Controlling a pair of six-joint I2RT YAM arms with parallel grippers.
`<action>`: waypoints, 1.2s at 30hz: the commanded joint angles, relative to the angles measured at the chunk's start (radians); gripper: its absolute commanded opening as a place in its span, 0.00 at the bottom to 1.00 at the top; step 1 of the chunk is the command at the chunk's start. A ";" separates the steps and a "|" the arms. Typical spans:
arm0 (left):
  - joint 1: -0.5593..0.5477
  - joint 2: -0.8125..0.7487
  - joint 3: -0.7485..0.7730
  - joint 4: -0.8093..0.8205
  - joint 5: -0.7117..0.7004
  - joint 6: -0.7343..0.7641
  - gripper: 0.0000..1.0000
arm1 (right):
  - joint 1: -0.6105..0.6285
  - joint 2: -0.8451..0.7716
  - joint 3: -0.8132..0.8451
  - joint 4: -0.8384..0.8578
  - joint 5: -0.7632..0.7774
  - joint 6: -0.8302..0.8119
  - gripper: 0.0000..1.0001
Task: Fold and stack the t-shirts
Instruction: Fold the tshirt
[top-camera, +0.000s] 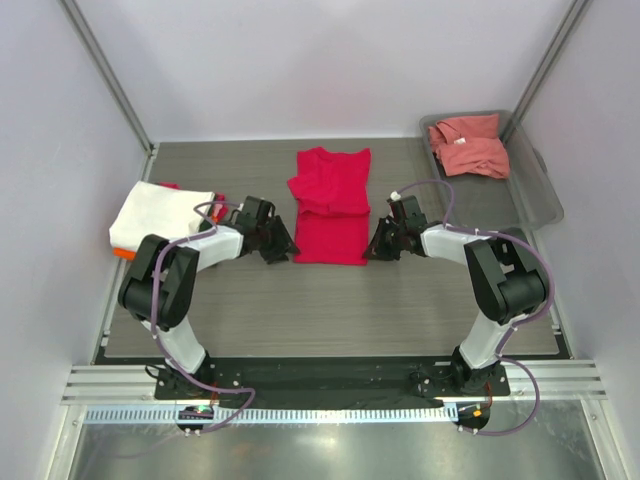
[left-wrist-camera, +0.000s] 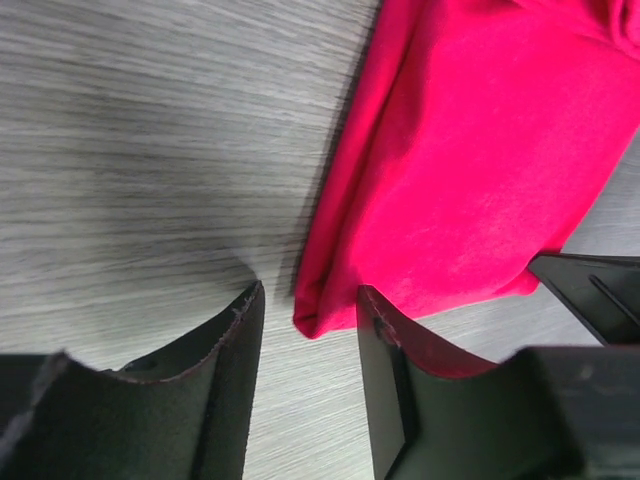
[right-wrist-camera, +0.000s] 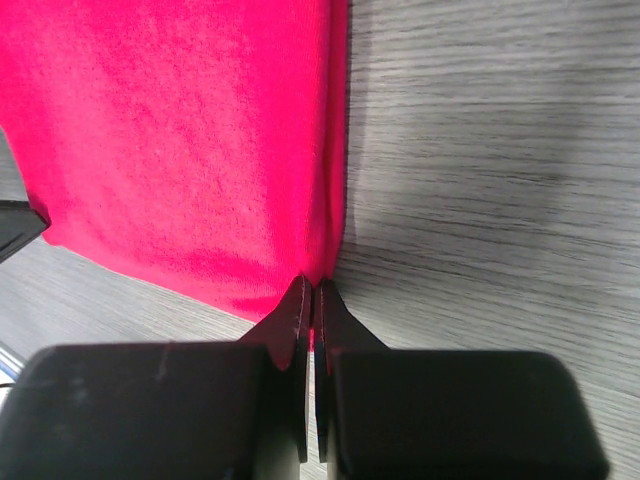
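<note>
Crimson t-shirt (top-camera: 330, 205) flat on table, near corners at both grippers.
Left gripper (left-wrist-camera: 305, 320): fingers apart, shirt's corner lying in the gap, unclamped; cloth passes behind one finger, contact unclear. Right gripper (right-wrist-camera: 313, 290): fingers pressed together on opposite corner, red sliver pinched btwn tips. Rest of shirt cut off in wrist views. Beyond left fingers: cream-white t-shirt (top-camera: 160, 215), orange t-shirt (top-camera: 122, 254) mostly hidden beneath.
</note>
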 joint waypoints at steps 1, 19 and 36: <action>-0.001 0.032 -0.021 0.036 0.024 -0.002 0.43 | 0.006 0.020 -0.007 0.002 0.006 -0.012 0.01; -0.034 -0.020 -0.133 0.108 0.015 -0.034 0.00 | 0.006 -0.060 -0.036 -0.041 -0.019 -0.004 0.01; -0.126 -0.462 -0.342 -0.071 0.067 -0.071 0.00 | 0.037 -0.566 -0.251 -0.294 -0.091 -0.014 0.01</action>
